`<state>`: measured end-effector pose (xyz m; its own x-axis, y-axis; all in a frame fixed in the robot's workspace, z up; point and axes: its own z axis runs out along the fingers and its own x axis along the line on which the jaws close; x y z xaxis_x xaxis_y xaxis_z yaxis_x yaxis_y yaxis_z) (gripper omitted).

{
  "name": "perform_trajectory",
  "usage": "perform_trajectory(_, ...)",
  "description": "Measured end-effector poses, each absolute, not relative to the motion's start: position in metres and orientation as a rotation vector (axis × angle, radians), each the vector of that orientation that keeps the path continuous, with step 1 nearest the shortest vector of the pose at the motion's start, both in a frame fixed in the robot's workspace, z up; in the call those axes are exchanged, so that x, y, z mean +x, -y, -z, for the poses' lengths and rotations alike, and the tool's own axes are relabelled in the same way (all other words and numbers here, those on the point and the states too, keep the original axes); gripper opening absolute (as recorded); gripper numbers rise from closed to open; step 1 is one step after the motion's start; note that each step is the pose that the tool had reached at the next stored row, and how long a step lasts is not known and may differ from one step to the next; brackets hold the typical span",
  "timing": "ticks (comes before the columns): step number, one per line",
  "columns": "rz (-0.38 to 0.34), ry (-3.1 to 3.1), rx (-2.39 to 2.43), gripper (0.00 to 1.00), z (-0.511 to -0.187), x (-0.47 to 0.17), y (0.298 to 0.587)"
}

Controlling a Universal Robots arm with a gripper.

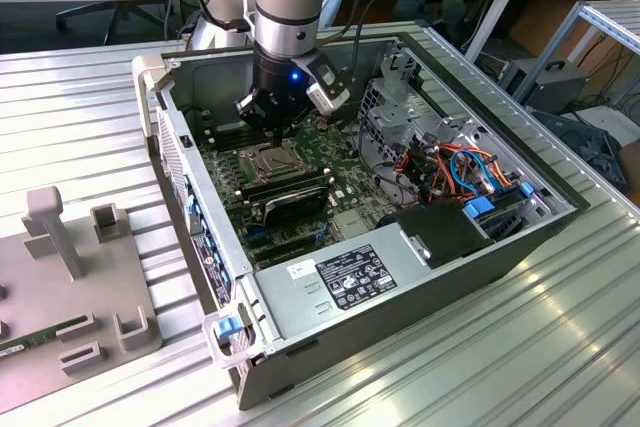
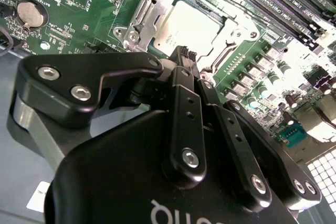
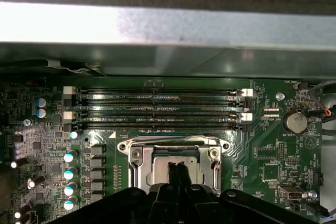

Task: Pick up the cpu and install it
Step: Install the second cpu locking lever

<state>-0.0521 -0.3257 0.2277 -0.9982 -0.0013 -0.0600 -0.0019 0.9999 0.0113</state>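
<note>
One black two-fingered gripper (image 2: 182, 56) hangs over the green motherboard (image 1: 345, 192) inside your open grey computer case (image 1: 400, 277). Its fingertips (image 3: 177, 169) are pressed together, with nothing between them, just above the socket. The cpu (image 2: 191, 27), a flat square chip with a dull silver-grey top, lies seated in the square metal socket frame (image 3: 137, 156), whose hinged plate is closed down around it. Long black memory slots (image 3: 157, 109) run beside the frame in both wrist views.
</note>
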Motion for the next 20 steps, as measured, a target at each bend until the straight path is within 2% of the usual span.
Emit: perform_trajectory(20, -0.018, -3.081, -0.002, 0.11, -0.228, -0.04, 0.331)
